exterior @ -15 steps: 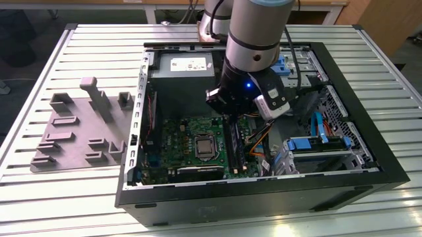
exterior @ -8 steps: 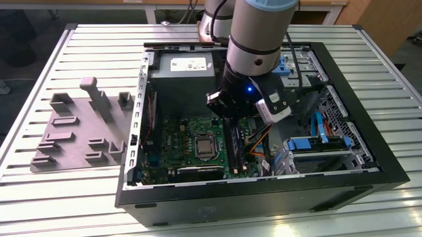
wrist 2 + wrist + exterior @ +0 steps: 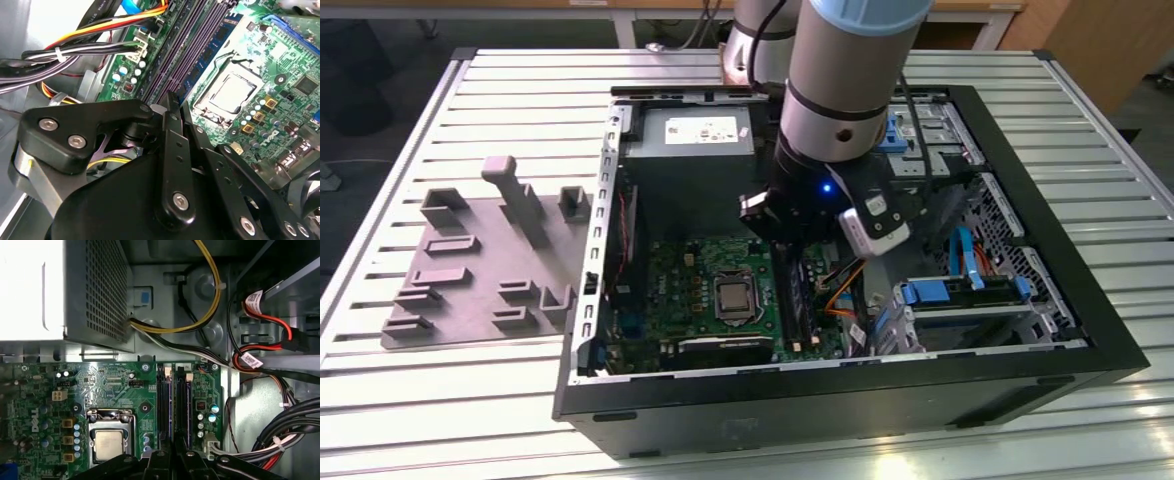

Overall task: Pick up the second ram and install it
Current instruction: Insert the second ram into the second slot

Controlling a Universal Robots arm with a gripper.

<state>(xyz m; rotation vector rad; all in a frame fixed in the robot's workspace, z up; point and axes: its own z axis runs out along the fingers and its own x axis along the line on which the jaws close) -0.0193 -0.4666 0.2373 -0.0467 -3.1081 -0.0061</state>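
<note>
My gripper (image 3: 786, 246) reaches down into the open computer case, over the memory slots (image 3: 186, 405) to the exterior view's right of the processor socket (image 3: 110, 442). In both wrist views its black fingers (image 3: 172, 150) are drawn together at the tips. The second ram (image 3: 172, 407) appears as a thin, dark purple-tinted strip seen edge-on. It stands along the slot row and runs out from between the fingertips of the gripper (image 3: 172, 449). Its lower edge and the slot latches under the gripper (image 3: 170, 100) are hidden.
The green motherboard (image 3: 680, 290) lies on the case floor, with the grey power supply (image 3: 687, 150) behind it. Cable bundles (image 3: 75, 45) and a blue drive bay (image 3: 961, 295) crowd the side at the exterior view's right. A grey parts tray (image 3: 480, 260) sits outside the case at the left.
</note>
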